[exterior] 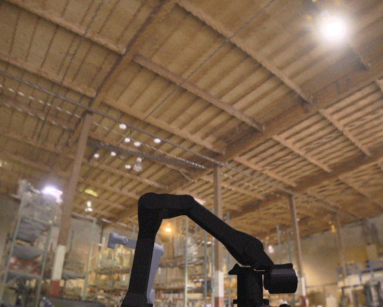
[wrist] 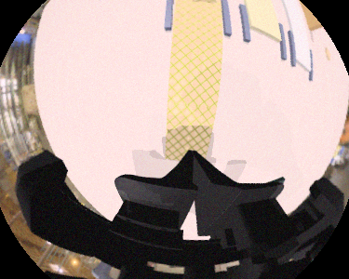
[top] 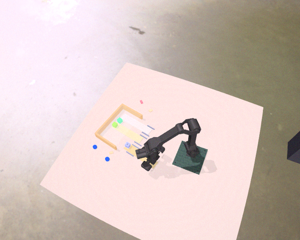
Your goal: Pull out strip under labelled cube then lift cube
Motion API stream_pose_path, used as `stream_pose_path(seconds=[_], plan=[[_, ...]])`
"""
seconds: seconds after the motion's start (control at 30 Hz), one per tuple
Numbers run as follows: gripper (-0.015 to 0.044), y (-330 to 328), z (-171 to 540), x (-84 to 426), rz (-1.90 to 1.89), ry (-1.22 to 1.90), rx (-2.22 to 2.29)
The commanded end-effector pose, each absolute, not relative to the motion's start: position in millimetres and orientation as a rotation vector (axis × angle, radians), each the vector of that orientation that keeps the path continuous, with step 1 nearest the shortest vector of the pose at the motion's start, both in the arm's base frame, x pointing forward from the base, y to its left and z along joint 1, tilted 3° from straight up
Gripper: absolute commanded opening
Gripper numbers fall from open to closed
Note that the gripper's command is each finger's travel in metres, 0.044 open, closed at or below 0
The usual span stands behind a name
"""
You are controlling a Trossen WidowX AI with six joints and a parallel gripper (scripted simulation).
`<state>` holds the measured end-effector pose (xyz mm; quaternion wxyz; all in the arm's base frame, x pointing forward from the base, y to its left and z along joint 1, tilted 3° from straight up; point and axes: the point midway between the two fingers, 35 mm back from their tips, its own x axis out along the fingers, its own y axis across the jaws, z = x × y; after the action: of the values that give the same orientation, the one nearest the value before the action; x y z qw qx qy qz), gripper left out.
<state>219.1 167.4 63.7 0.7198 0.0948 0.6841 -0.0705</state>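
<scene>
The labelled cube (top: 127, 144), pale blue with a dark mark on top, sits at the far end of an orange-yellow strip (top: 133, 151) (wrist: 194, 79) with a lattice pattern. This strip runs between two blue-grey guide rails and its near part lies well outside them. My gripper (wrist: 191, 153) is shut, its fingertips at the strip's near end; they seem to press on it, but the contact is hidden. In the top view the arm hides part of the strip. A pale yellow strip (top: 129, 132) (wrist: 263, 19) and a white strip (top: 138, 124) (wrist: 299, 44) lie alongside.
A lime cube (top: 114, 124) and a teal cube (top: 119, 120) stand inside the three-sided wooden wall (top: 108, 119). Two blue discs (top: 94, 146) (top: 107, 159) and a beige block (top: 111, 152) lie outside it. A red block (top: 141, 101) and a yellow block (top: 150, 110) lie beyond the white strip.
</scene>
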Motion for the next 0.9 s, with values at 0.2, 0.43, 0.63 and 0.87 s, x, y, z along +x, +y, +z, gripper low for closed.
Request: stream_pose_path(seconds=[0.2,0.43,0.63,0.87], plan=[[0.0105,165.1,87.4,241.5,-0.077,1.506,0.148],[0.0289,157.0,90.8,266.2,-0.071,1.504,0.140],[0.0440,151.8,94.0,285.1,-0.071,1.503,0.140],[0.0440,145.4,98.1,308.3,-0.071,1.501,0.140]])
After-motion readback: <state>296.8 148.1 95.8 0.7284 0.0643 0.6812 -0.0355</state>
